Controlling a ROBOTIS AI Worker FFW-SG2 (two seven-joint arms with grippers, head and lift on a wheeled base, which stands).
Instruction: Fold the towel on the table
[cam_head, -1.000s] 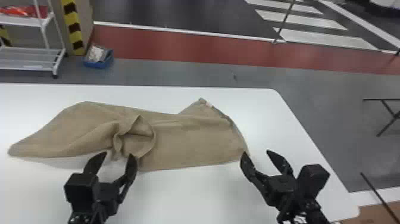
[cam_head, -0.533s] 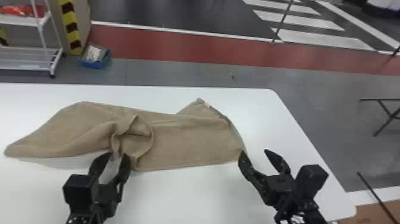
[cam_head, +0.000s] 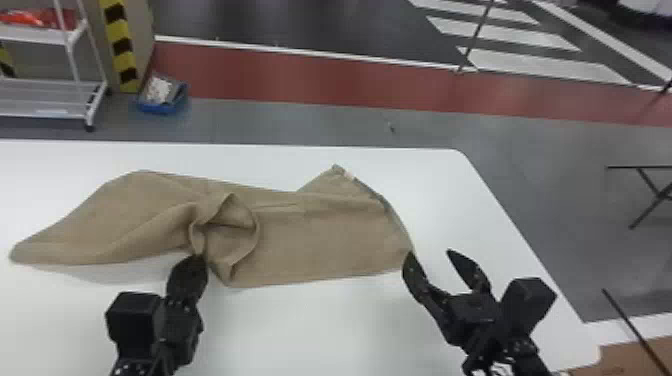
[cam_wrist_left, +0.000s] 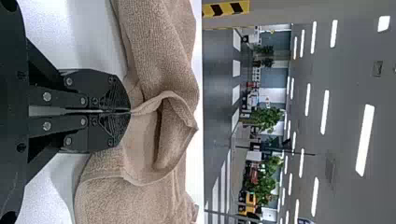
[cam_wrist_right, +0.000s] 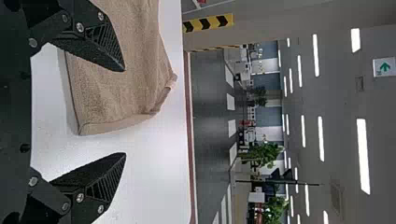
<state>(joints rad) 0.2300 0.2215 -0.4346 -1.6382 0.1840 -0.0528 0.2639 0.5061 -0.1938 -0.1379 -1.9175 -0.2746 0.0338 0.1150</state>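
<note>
A tan towel (cam_head: 320, 230) lies stretched across the white table (cam_head: 320, 330), with a raised, curled fold left of its middle. At the near end of that fold is my left gripper (cam_head: 196, 260). In the left wrist view the left gripper (cam_wrist_left: 130, 111) has its fingers together on the edge of the towel (cam_wrist_left: 159, 60). My right gripper (cam_head: 430, 254) stands open by the towel's near right corner. Seen from the right wrist, the right gripper (cam_wrist_right: 123, 112) has nothing pinched, and the corner of the towel (cam_wrist_right: 112, 88) lies beyond its parted fingers.
The table's right edge runs just beyond my right gripper. Past the far edge, on the floor, are a blue bin (cam_head: 162, 95) and a white shelf cart (cam_head: 45, 95). A black-legged stand (cam_head: 645, 185) is off to the right.
My left gripper's fingers, parted before, have closed on the towel's fold. The right gripper holds nearly the same place beside the right corner, still open.
</note>
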